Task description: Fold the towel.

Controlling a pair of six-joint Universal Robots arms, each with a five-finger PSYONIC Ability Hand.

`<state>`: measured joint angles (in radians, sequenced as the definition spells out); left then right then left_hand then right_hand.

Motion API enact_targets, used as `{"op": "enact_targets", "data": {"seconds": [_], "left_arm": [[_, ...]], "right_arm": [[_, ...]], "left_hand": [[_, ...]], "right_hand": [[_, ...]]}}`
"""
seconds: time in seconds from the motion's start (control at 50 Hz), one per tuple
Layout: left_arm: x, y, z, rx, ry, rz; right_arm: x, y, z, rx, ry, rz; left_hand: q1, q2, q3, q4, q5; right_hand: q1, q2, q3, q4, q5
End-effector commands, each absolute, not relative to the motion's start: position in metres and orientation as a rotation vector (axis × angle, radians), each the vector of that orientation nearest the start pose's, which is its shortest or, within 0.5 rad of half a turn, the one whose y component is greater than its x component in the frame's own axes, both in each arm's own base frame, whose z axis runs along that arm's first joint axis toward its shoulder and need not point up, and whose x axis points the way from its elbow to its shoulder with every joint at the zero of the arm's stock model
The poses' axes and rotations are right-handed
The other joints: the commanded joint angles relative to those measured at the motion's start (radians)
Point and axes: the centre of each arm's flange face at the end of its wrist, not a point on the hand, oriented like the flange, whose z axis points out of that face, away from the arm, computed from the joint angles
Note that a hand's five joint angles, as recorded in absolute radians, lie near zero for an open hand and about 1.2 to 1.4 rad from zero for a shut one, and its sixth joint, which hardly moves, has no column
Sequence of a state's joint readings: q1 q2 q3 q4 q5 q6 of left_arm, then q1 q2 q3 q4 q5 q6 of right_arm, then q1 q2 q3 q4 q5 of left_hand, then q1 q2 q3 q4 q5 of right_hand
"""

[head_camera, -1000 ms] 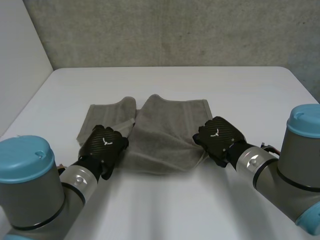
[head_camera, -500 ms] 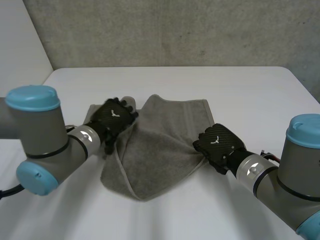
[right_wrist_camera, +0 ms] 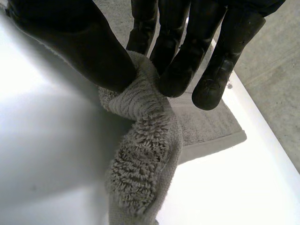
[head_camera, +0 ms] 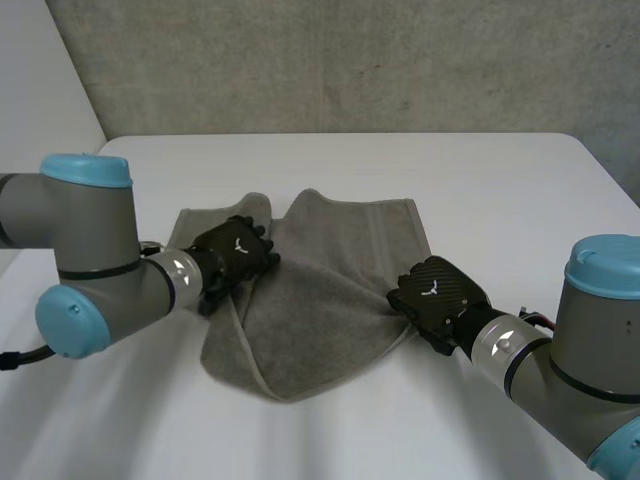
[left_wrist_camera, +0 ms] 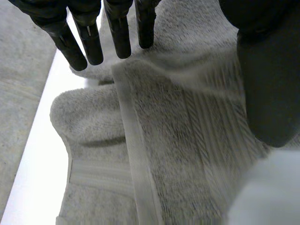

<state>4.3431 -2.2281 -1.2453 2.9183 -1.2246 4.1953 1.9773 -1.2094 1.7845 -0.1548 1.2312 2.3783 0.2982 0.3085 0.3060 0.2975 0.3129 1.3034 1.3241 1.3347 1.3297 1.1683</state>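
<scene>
Now, right hand (head_camera: 440, 288) pinches the towel's (head_camera: 330, 300) edge, left hand's (head_camera: 235, 252) fingers (left_wrist_camera: 119, 33) straight, gripping nothing; any tug could drag the fold askew.

The left robot hand (head_camera: 236, 252) covers part of the towel (head_camera: 330, 290), whose right edge hides under the right robot hand (head_camera: 438, 290).

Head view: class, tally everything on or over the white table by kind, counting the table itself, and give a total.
grey towel: 1
black hands: 2, the left hand and the right hand
white table: 1
Total: 4
</scene>
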Motion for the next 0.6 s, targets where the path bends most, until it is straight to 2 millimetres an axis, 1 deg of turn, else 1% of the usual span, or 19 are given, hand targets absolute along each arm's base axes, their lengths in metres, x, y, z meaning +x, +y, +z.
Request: {"op": "enact_targets", "data": {"seconds": [0.02, 0.06, 0.2, 0.22, 0.24, 0.28, 0.3, 0.32, 0.34, 0.4, 0.44, 0.5, 0.56, 0.6], "left_arm": [[-0.278, -0.293, 0.159, -2.041, -1.874, 1.503], [-0.277, -0.293, 0.159, -2.038, -1.837, 1.485], [-0.273, -0.297, 0.157, -2.023, -1.848, 1.479], [-0.272, -0.297, 0.157, -2.021, -1.848, 1.479], [-0.272, -0.297, 0.157, -2.021, -1.848, 1.479], [-0.272, -0.297, 0.156, -2.02, -1.851, 1.479], [-0.272, -0.297, 0.156, -2.02, -1.851, 1.479], [-0.273, -0.297, 0.156, -2.015, -1.849, 1.482], [-0.273, -0.298, 0.159, -2.008, -1.848, 1.497], [-0.273, -0.298, 0.162, -2.005, -1.845, 1.514], [-0.273, -0.296, 0.17, -2.004, -1.836, 1.542], [-0.272, -0.295, 0.175, -2.004, -1.833, 1.557], [-0.267, -0.292, 0.18, -1.995, -1.857, 1.565], [-0.254, -0.293, 0.18, -1.972, -1.915, 1.548]], "right_arm": [[0.271, -0.221, 0.148, -1.63, 1.959, -1.68], [0.27, -0.222, 0.146, -1.632, 1.963, -1.675], [0.271, -0.222, 0.143, -1.634, 1.969, -1.663], [0.271, -0.222, 0.143, -1.634, 1.969, -1.663], [0.271, -0.222, 0.142, -1.634, 1.97, -1.661], [0.271, -0.222, 0.141, -1.635, 1.972, -1.656], [0.271, -0.223, 0.141, -1.634, 1.974, -1.657], [0.271, -0.223, 0.141, -1.634, 1.974, -1.657], [0.271, -0.223, 0.141, -1.635, 1.973, -1.654], [0.271, -0.223, 0.139, -1.637, 1.975, -1.649], [0.271, -0.223, 0.139, -1.639, 1.976, -1.65], [0.271, -0.224, 0.139, -1.655, 1.975, -1.656], [0.27, -0.227, 0.141, -1.657, 1.975, -1.671], [0.261, -0.241, 0.148, -1.62, 2.023, -1.706]], "left_hand": [[-0.008, -0.019, -0.016, -0.008, -0.198], [0.012, 0.002, 0.004, 0.013, -0.177], [0.045, 0.034, 0.037, 0.045, -0.145], [0.106, 0.095, 0.098, 0.106, -0.084], [0.106, 0.096, 0.098, 0.107, -0.083], [0.366, 0.356, 0.358, 0.367, 0.177], [0.367, 0.357, 0.36, 0.368, 0.178], [0.585, 0.575, 0.578, 0.586, 0.396], [0.753, 0.743, 0.745, 0.754, 0.564], [0.79, 0.78, 0.782, 0.791, 0.601], [0.84, 0.829, 0.832, 0.841, 0.651], [0.872, 0.862, 0.865, 0.873, 0.683], [0.937, 0.927, 0.929, 0.938, 0.748], [1.036, 1.026, 1.028, 1.037, 0.847]], "right_hand": [[0.093, 0.072, 0.062, 0.067, 0.053], [0.093, 0.072, 0.062, 0.067, 0.053], [0.093, 0.072, 0.062, 0.067, 0.053], [0.093, 0.072, 0.062, 0.067, 0.053], [0.093, 0.072, 0.062, 0.067, 0.053], [0.093, 0.072, 0.062, 0.067, 0.053], [0.093, 0.072, 0.062, 0.067, 0.053], [0.093, 0.072, 0.062, 0.067, 0.053], [0.093, 0.072, 0.062, 0.067, 0.053], [0.093, 0.072, 0.062, 0.067, 0.053], [0.093, 0.072, 0.062, 0.067, 0.053], [0.093, 0.072, 0.062, 0.067, 0.053], [0.093, 0.072, 0.062, 0.067, 0.053], [0.093, 0.072, 0.062, 0.067, 0.053]]}}
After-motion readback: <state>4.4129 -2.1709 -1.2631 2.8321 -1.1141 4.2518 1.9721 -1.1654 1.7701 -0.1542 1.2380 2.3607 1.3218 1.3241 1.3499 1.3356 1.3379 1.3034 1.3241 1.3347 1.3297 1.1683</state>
